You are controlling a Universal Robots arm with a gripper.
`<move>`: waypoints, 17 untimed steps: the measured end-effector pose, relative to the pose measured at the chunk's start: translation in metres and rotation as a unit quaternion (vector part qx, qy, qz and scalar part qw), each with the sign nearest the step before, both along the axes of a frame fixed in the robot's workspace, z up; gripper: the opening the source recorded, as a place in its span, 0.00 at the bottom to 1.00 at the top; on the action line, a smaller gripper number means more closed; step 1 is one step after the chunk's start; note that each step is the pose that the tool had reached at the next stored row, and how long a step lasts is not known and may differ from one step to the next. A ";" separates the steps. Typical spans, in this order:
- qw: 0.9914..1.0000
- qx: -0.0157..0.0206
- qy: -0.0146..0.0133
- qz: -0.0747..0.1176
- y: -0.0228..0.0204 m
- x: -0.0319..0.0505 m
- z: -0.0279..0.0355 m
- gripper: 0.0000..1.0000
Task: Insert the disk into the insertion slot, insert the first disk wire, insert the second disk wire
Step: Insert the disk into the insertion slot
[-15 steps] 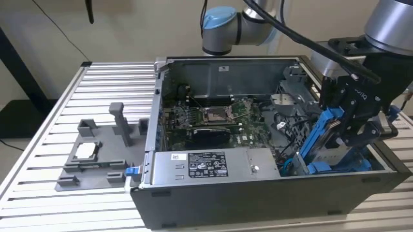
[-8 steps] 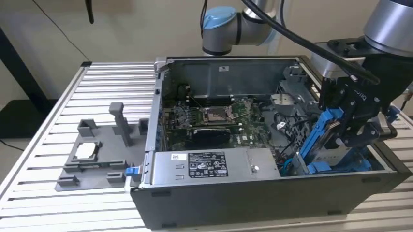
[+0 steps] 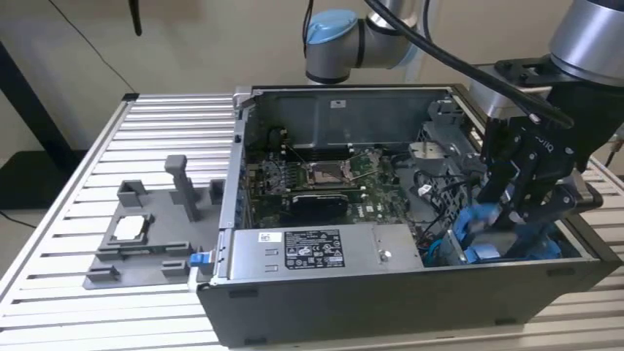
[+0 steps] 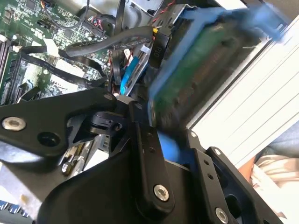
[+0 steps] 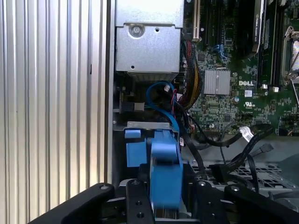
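Weight is likely to sit in the metal body of the disk (image 5: 165,173), a dense, rigid slab. Its bright blue plastic carrier looks lighter and a little springy at the edges. The underside seen in the second wrist view is a bare green circuit board (image 4: 202,65), so that face looks fragile and is no place for pressure. The long blue side rails seem the safest hold, squeezed evenly so the frame does not flex or pop off.

The gripper (image 3: 510,213) has its jaws parted around the carrier, one on each side of the blue frame in the first wrist view. The disk is loose over the near corner of the open computer case (image 3: 390,300), at the exterior view's right, just beside the power supply (image 3: 312,252). The disk appears partly down among the blue parts there, but it is not seated. A loose blue cable (image 5: 161,100) curls close by inside the case, which stands on the slatted desk (image 3: 58,292).
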State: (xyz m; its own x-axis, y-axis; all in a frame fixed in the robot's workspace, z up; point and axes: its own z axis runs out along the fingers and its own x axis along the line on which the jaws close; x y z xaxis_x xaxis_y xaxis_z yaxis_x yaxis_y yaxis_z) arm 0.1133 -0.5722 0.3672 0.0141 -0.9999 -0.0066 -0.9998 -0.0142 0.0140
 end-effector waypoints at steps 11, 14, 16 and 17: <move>1.000 0.000 0.000 0.000 0.0000 0.0000 -0.0004 0.47; 1.000 0.000 0.000 0.000 0.0000 0.0000 -0.0005 0.47; 1.000 0.000 0.000 0.000 0.0000 0.0000 -0.0001 0.47; 1.000 0.000 0.000 0.000 0.0000 0.0000 0.0006 0.47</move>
